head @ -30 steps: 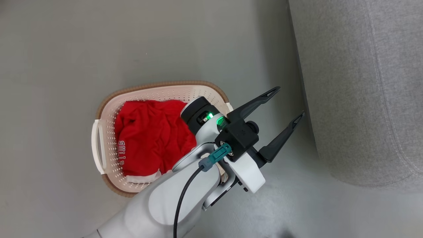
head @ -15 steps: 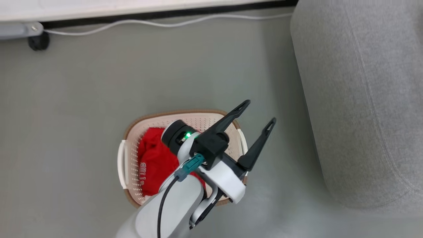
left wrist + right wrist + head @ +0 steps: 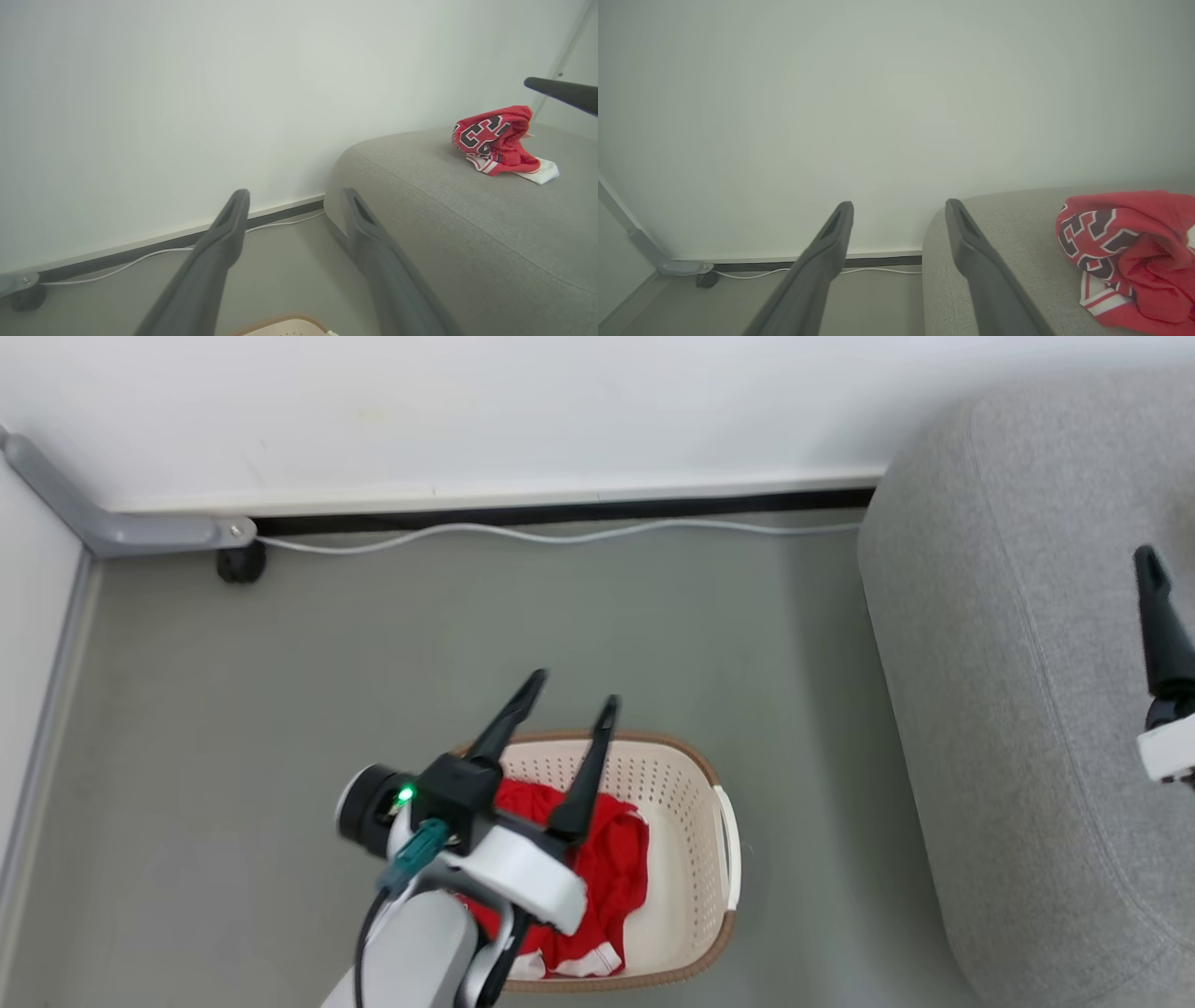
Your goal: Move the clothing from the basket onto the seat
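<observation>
One red jersey [image 3: 616,859] with white stripe trim lies crumpled in the basket [image 3: 693,763], against its left side and near rim, partly hidden under the left arm. The right quarter of the perforated bottom is bare. A second red jersey [image 3: 1125,242], with black-and-white numbers, sits bunched on top of the seat [image 3: 1027,728], back from its rounded end, with a bit of white cloth [image 3: 542,173] touching its near side.

The basket stands on the grey floor [image 3: 280,709], just beside the seat's end. The left gripper [image 3: 573,693] hangs above the basket's far rim, fingers spread wide with nothing between them. The right gripper [image 3: 899,206] is over the seat, near the jersey there, also spread wide and holding nothing.

Along the foot of the white wall [image 3: 560,411] runs a white cable [image 3: 560,535]. A black caster [image 3: 241,563] under a grey metal bar [image 3: 121,529] stands in the floor's far left corner.
</observation>
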Tool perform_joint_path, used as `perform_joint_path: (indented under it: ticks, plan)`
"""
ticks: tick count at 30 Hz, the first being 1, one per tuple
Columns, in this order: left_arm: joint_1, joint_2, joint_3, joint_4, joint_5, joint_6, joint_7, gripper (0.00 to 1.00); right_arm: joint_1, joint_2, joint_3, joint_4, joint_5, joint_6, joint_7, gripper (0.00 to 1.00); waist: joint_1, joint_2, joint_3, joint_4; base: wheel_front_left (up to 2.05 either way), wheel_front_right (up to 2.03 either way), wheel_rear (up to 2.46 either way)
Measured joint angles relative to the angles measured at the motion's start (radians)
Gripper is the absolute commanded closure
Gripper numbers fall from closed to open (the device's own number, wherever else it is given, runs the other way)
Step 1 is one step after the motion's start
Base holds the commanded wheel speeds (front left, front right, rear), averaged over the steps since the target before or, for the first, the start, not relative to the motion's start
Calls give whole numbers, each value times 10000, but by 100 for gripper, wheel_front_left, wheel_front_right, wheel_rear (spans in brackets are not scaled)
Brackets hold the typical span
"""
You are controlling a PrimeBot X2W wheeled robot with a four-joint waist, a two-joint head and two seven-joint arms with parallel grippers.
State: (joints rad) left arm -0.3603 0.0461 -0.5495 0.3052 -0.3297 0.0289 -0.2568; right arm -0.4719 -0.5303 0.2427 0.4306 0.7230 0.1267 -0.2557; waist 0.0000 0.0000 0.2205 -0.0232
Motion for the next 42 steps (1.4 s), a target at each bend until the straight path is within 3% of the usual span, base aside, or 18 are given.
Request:
perform_joint_path:
  ticks: [19,30,42]
  plan:
    - [2920,-15,4023,-474,1112,487,0,0,2638,1294,240,-1375,-1114,0,0,0,0,1,-1520,400,0,0,0]
    - [4024,-12,4468,-995,1078,514,0,0,3626,1990,-190,-1586,-1825,0,0,0,1,0,-1866,338,0,0,0]
    - [4187,-8,4420,-1037,986,502,0,0,3651,2163,-238,-1511,-2105,0,0,0,0,1,-1921,243,0,0,0]
